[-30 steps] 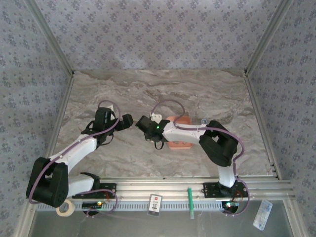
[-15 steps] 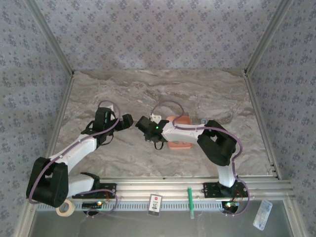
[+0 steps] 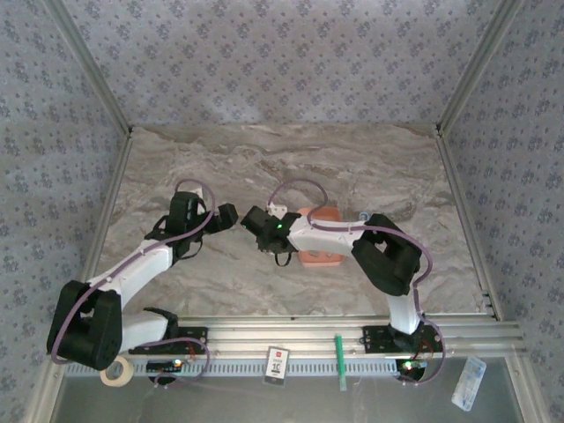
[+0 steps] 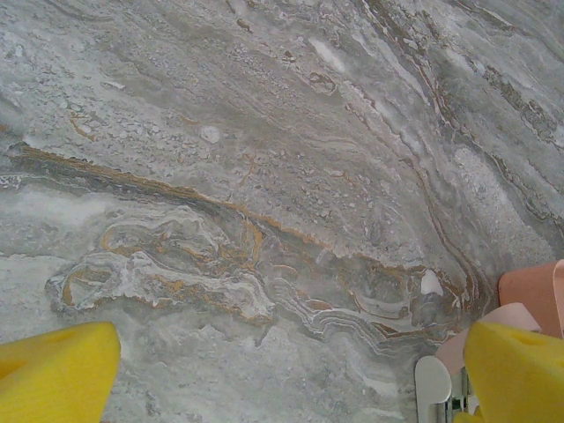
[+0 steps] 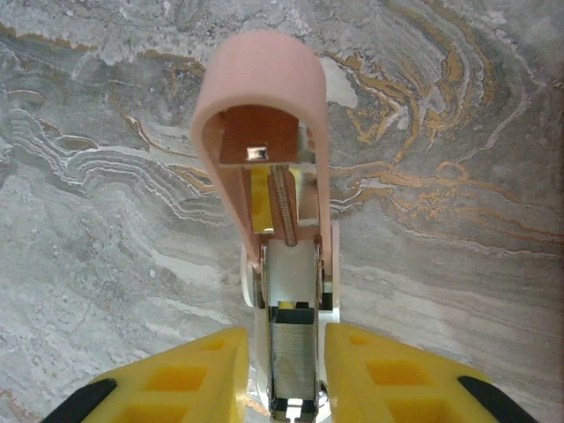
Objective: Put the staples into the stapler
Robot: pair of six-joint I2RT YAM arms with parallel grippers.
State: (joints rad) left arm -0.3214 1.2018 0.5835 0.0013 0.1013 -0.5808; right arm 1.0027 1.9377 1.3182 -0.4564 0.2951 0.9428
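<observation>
**Q:** Stapler, where?

**A:** Between my right claw's slightly open fingers, standing on the table (image 5: 458,291). The stapler (image 5: 291,264) points away from the wrist. Pink lid (image 5: 264,97) swung up, spring (image 5: 284,207) bare. Ribbed grey strip lying in the rail looks like the staples (image 5: 293,352). Rail's near end cut off by the frame.

**Q:** Other claw?

**A:** Left claw (image 4: 286,379) spread wide above the marble. A white rounded end (image 4: 432,388) with pink pieces beside it in the lower right corner; cannot tell stapler from tray there.

**Q:** Surroundings, obstructions?

**A:** From above, the pink tray (image 3: 319,257) sits under my right forearm, which crosses it; contents partly hidden. Small pale thing (image 3: 363,216) beyond it, too small to name. Along the near edge: tape roll (image 3: 115,372), card (image 3: 278,364), green pen (image 3: 338,359), packet (image 3: 469,381).
</observation>
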